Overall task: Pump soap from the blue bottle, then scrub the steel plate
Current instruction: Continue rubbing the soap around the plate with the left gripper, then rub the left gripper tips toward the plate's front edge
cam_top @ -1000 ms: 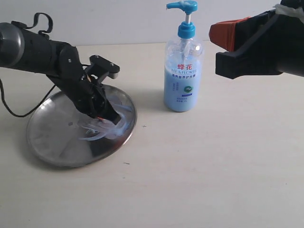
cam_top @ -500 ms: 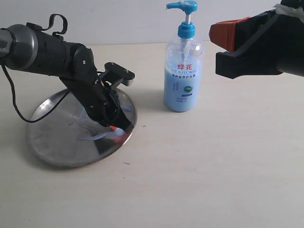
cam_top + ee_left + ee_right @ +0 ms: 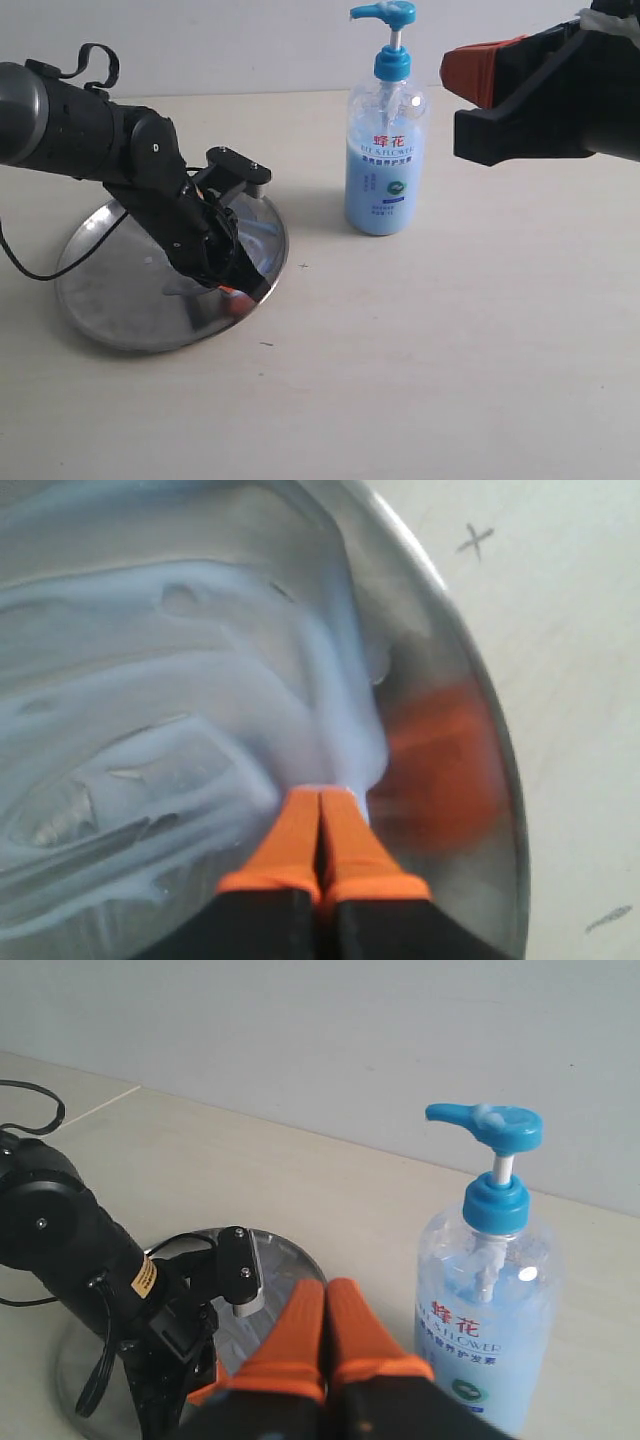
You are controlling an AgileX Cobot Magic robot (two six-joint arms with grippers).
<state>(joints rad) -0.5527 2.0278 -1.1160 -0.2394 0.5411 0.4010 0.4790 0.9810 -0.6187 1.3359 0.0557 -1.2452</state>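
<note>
Now into the scrub step. Rubbing soap (image 3: pixel 180 670) round the steel plate (image 3: pixel 105 290), lower left of the outside view, with the left pincer (image 3: pixel 238 288) clenched tight on nothing, tips down by the plate's right rim. Hanging at upper right, clenched and empty too: the right pincer (image 3: pixel 325 1295). No touching the blue bottle (image 3: pixel 385 170), upright at top middle on the counter (image 3: pixel 450 360), apart from the plate. Next, probably: sweep over the plate's cleaner left part, pressing softly.

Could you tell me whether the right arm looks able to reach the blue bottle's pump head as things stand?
Probably yes: the right gripper hangs shut near the pump head of the blue bottle with nothing between them, and the left gripper is down on the steel plate.
</note>
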